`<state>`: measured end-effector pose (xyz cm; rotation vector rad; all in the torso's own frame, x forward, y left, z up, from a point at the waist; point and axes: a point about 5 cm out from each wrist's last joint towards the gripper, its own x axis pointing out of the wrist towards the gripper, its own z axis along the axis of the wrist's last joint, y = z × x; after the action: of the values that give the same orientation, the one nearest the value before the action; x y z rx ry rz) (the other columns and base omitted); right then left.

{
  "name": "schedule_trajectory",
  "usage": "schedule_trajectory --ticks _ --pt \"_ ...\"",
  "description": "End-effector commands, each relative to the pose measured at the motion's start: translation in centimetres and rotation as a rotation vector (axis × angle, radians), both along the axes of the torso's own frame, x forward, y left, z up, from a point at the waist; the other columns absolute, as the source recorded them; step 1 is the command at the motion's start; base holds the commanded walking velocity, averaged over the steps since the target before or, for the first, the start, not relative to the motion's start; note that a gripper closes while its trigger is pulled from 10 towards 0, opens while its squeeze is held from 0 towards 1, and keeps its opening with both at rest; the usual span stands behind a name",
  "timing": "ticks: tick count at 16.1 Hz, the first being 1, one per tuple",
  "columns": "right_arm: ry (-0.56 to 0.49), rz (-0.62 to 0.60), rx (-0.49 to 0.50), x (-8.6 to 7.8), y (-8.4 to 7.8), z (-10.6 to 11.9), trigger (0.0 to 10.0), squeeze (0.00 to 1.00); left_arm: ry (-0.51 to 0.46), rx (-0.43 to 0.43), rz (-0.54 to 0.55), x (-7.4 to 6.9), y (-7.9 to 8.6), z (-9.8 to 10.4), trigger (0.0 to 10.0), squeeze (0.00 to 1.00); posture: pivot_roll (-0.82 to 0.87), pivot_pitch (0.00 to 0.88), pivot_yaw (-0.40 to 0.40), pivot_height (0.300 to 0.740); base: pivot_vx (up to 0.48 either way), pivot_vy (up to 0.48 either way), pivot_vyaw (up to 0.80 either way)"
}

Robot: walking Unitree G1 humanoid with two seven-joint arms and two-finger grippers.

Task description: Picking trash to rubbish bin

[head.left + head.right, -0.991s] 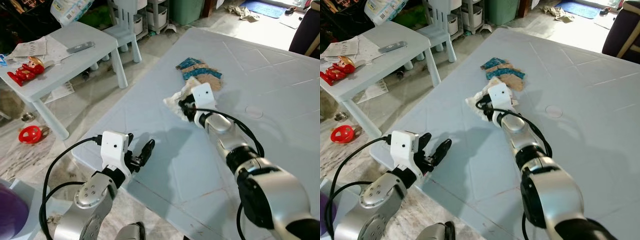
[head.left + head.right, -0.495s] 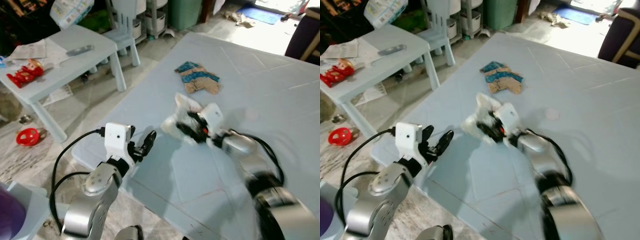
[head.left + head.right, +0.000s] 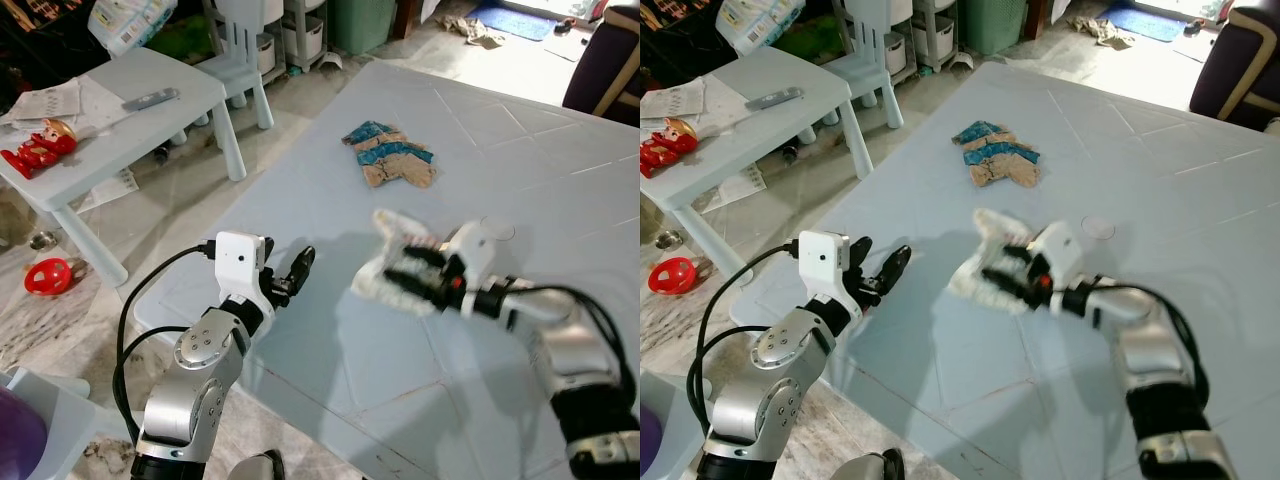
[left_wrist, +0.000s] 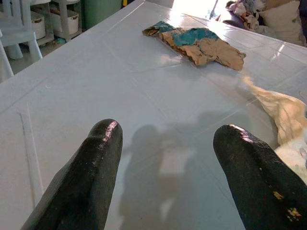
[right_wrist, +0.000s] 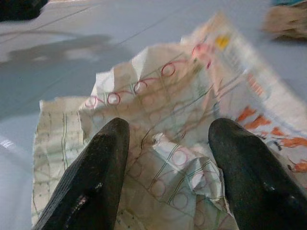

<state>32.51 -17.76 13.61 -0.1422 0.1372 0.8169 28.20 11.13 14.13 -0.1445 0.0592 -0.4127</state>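
At the near edge of the pale bench (image 3: pixel 520 150), the left claw (image 3: pixel 292 275) hovers with fingers spread and empty. At its 3 o'clock the right claw (image 3: pixel 412 272) grips a crumpled printed paper wrapper (image 3: pixel 385 285), motion-blurred and close to the surface. Beyond, at 12 o'clock, lies a torn blue-and-brown paper scrap (image 3: pixel 390 155), and a small white side table (image 3: pixel 150 110) with a red toy (image 3: pixel 38 147) stands at 10 o'clock.

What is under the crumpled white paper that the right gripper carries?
The crumpled white paper is in the right gripper, close to the pale blue table. The spot directly under the paper is covered.
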Motion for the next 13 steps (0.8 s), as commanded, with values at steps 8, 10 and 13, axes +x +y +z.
schedule_trajectory --ticks 8,10,13 --pt "-0.11 -0.16 0.174 2.2 1.0 4.7 10.0 0.0 -0.026 0.006 0.011 0.4 0.0 0.1 10.0 0.0 0.01 0.117 -0.014 0.74 0.0 0.0 0.0" --pt "-0.153 -0.245 0.134 3.4 1.4 4.8 10.0 0.0 -0.032 0.005 0.009 0.2 -0.1 0.2 10.0 0.0 0.03 0.123 -0.015 0.74 0.0 0.0 0.0" --pt "-0.206 -0.32 0.059 5.4 4.7 4.3 10.0 0.0 -0.036 0.023 0.022 -0.8 0.1 0.2 10.0 0.0 0.07 0.144 -0.024 0.74 0.0 0.0 0.0"
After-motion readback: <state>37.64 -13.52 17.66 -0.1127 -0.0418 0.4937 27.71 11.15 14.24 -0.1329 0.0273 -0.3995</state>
